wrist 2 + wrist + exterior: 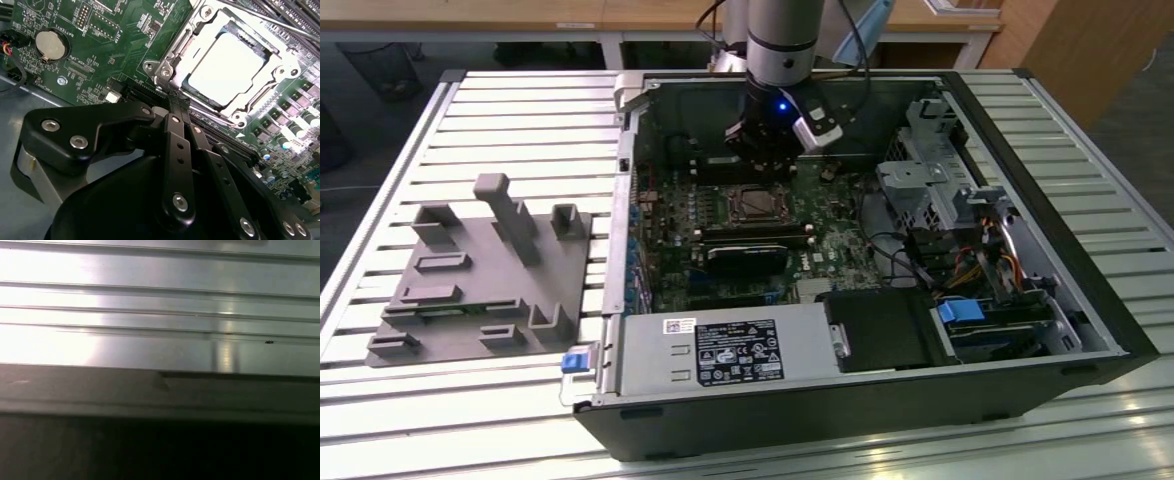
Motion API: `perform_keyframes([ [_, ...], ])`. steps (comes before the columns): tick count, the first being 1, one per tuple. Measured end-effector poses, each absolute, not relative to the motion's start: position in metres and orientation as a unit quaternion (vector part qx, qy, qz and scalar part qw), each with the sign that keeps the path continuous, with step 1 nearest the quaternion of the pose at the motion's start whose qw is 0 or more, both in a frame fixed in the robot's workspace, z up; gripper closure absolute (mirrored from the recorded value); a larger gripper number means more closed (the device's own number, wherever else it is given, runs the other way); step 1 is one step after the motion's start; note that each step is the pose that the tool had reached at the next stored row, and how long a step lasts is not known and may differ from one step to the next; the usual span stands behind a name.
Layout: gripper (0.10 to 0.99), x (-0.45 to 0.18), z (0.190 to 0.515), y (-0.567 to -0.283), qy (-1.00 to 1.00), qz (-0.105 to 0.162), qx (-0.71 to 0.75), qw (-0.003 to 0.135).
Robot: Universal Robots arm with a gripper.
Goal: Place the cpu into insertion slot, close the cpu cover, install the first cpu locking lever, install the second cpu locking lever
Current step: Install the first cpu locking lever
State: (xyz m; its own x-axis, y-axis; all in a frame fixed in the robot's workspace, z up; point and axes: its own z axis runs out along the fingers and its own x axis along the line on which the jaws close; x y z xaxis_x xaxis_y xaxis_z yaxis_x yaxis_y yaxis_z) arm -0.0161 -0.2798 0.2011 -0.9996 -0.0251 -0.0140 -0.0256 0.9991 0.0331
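With the cpu already seated in the insertion slot and the cpu cover down around it, the gripper sits pressed together at the socket edge, levers seemingly still pending.

An open black computer case lies on its side on the slatted metal table in front of me. Inside, on the green motherboard, a black expansion card sits near the middle, and a round coin-cell battery shows in the second wrist view. The silver power supply fills the near corner, with a blue-tabbed drive bay toward the exterior view's right. On the table, at the exterior view's left, stands a grey moulded fixture. A wooden desk runs behind.
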Motion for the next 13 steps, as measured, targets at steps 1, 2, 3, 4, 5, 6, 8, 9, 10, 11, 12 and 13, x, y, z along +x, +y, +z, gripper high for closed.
perform_keyframes([
  [1,0.98,-0.0161,0.2011,-0.2798,1.0,0.016,-0.013,0.007],
  [2,0.98,-0.0161,0.2011,-0.2798,1.0,0.016,-0.013,0.007],
  [3,0.98,-0.0161,0.201,-0.2798,1.0,0.016,-0.013,0.007],
  [4,0.98,-0.0161,0.2008,-0.2798,1.0,0.015,-0.013,0.007],
  [5,0.98,-0.0161,0.2006,-0.2798,1.0,0.015,-0.013,0.007],
  [6,0.98,-0.0161,0.2004,-0.2798,1.0,0.014,-0.013,0.007],
  [8,0.98,-0.0162,0.1998,-0.2799,1.0,0.012,-0.013,0.007],
  [9,0.98,-0.0162,0.1995,-0.2799,1.0,0.011,-0.013,0.007],
  [10,0.98,-0.0162,0.1991,-0.28,1.0,0.01,-0.013,0.007],
  [11,0.98,-0.0162,0.1987,-0.2799,1.0,0.01,-0.013,0.007],
  [12,0.98,-0.0161,0.1984,-0.2797,1.0,0.01,-0.013,0.007],
  [13,0.98,-0.0161,0.1984,-0.2798,1.0,0.009,-0.013,0.007],
])
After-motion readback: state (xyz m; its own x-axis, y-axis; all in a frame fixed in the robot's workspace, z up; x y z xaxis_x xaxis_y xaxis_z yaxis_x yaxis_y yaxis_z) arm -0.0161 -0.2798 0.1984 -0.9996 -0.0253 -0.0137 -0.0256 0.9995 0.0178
